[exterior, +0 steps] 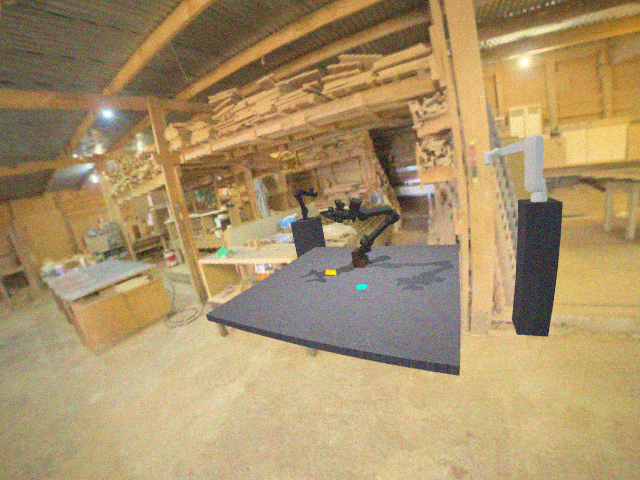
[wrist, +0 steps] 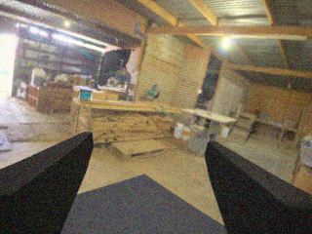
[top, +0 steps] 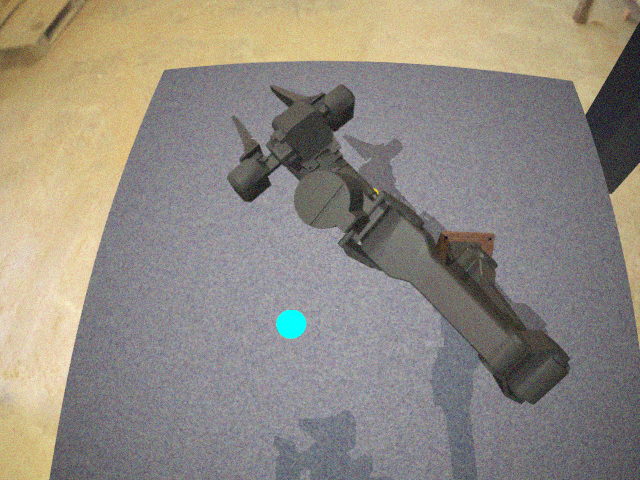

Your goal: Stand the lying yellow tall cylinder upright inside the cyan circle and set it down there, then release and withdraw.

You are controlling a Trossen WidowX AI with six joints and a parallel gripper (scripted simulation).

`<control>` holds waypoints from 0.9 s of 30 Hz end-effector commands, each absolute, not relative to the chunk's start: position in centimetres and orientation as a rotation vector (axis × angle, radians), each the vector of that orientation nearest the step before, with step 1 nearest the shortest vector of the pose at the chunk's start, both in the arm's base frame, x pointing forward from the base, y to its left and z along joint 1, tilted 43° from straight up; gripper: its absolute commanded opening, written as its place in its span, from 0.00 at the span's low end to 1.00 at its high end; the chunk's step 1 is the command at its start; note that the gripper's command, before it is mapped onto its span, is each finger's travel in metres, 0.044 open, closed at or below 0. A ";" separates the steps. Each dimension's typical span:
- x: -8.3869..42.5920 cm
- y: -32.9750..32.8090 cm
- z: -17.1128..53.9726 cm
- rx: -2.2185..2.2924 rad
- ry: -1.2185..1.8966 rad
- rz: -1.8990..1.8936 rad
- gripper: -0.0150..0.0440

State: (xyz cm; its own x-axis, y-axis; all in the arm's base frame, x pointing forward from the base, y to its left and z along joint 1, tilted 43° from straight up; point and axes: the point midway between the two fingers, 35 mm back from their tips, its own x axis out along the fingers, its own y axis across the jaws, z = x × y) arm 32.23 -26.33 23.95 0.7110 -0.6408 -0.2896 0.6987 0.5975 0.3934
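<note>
The yellow tall cylinder (exterior: 330, 272) lies on its side on the dark table. In the top view the arm hides nearly all of it; only a yellow sliver shows beside a link. The cyan circle (top: 291, 323) (exterior: 361, 286) lies flat on the table with nothing on it. My gripper (top: 252, 102) (exterior: 325, 212) (wrist: 150, 144) is open and empty, its fingers wide apart. It is high above the table, past the cylinder as seen from the base. The wrist view shows neither the cylinder nor the circle.
The grey table (top: 180, 258) (exterior: 403, 320) ends in a far corner in the wrist view. The arm's brown base plate (top: 483, 237) sits on the table. A black pedestal (exterior: 537, 268) with a pale arm and another pedestal (exterior: 308, 236) with a dark arm stand off the table.
</note>
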 end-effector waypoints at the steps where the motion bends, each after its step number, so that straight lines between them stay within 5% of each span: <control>1: 32.4 -27.3 19.9 0.571 0.280 -0.795 0.78; 27: 24.1 -23.7 -2.1 1.220 1.273 -0.823 0.78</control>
